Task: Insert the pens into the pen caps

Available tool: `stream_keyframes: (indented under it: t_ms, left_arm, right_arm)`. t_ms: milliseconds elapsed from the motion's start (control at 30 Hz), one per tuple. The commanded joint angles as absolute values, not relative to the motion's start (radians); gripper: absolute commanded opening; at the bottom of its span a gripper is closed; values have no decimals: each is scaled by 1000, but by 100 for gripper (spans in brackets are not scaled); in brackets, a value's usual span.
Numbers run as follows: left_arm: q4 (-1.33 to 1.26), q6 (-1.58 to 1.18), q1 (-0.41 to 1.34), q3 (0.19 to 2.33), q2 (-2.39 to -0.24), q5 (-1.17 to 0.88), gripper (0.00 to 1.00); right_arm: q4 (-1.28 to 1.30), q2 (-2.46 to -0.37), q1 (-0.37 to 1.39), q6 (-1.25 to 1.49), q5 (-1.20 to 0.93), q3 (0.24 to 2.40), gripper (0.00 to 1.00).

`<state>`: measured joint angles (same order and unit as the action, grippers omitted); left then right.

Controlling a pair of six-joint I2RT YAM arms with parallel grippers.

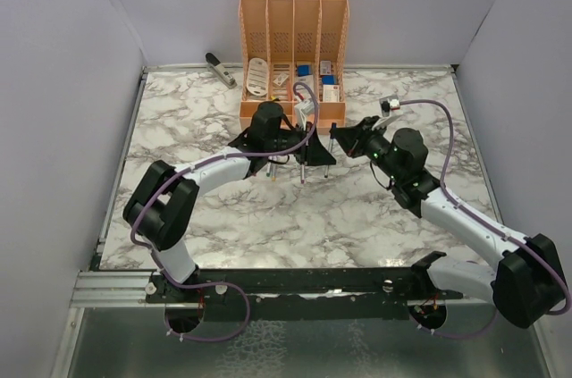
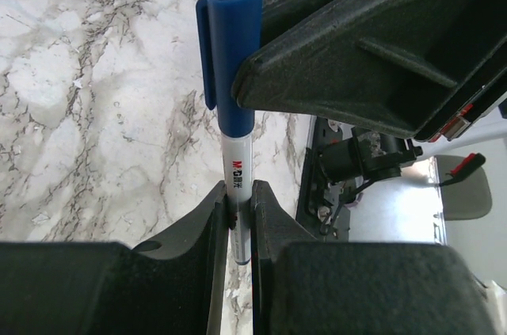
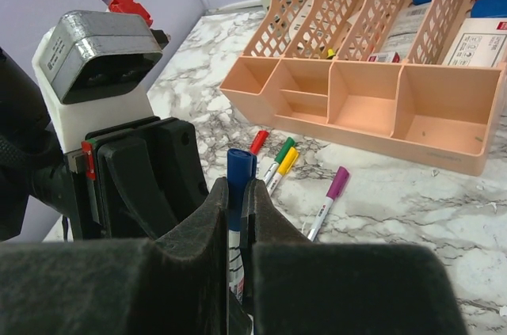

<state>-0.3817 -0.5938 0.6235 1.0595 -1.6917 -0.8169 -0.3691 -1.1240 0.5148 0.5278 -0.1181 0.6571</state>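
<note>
Left claw (image 2: 239, 202) squeezing the white body of a blue pen (image 2: 237, 162), right claw (image 3: 238, 192) pinching its blue cap (image 3: 239, 165), cap sitting on the pen's end, other capped pens (image 3: 283, 150) lying on the marble table (image 3: 412, 208) near the orange tray (image 3: 360, 125)

peach organizer (image 1: 293, 4) at back | stapler (image 1: 221, 69) far-left | marble table (image 1: 295, 217)

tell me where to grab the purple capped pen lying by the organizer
Take the purple pen on its white barrel, mid-length, coming straight down from above and closing across it. It lies flat on the table, apart from the yellow pen, so both sides are free.
</note>
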Motion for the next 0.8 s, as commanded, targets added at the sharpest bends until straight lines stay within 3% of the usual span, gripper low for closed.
stream_keyframes:
  t_ms: [0,767]
  left_arm:
    - [-603,-694,580,1103,-1690,-810,0]
    - [-625,-709,465,1101,-1676,-815,0]
  right_arm:
    - [-254,-1152,542,501,-256,632,1]
    - [-59,-1264,655,386,-144,702,1]
